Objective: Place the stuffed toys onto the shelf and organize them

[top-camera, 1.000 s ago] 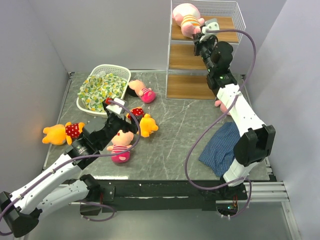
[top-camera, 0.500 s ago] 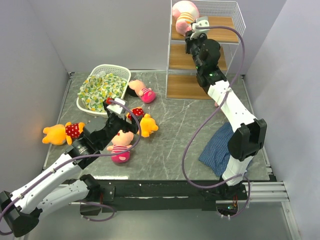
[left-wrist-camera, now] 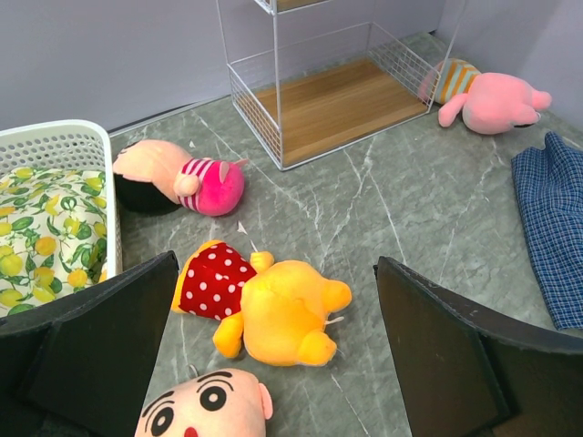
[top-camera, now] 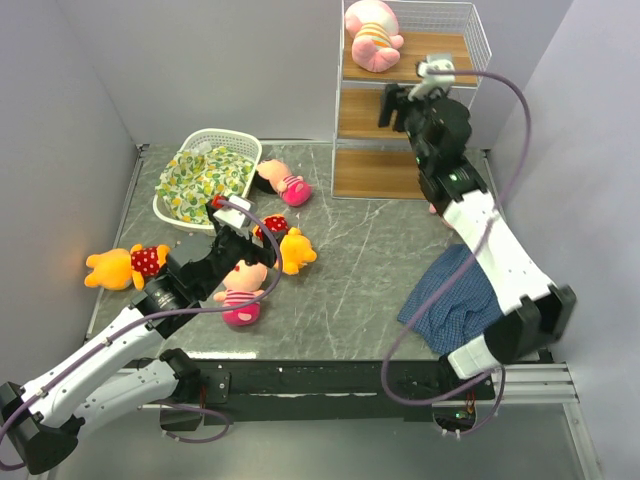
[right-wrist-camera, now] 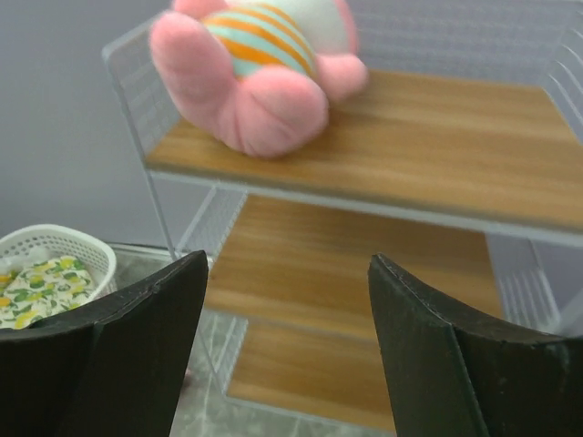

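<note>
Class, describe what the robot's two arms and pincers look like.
The left arm and the right arm have white links, black joints and a looping purple cable each. The left pincer and right pincer each have two broad black wedge-shaped fingers.

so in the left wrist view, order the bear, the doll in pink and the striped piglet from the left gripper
Nearest the left gripper first:
1. bear, just ahead, centre
2. doll in pink, farther, left, near the basket
3. striped piglet, farthest, right, beside the shelf

Piglet (top-camera: 372, 35) on shelf (top-camera: 450, 45) top (right pincer (top-camera: 393, 108) apart)
</note>
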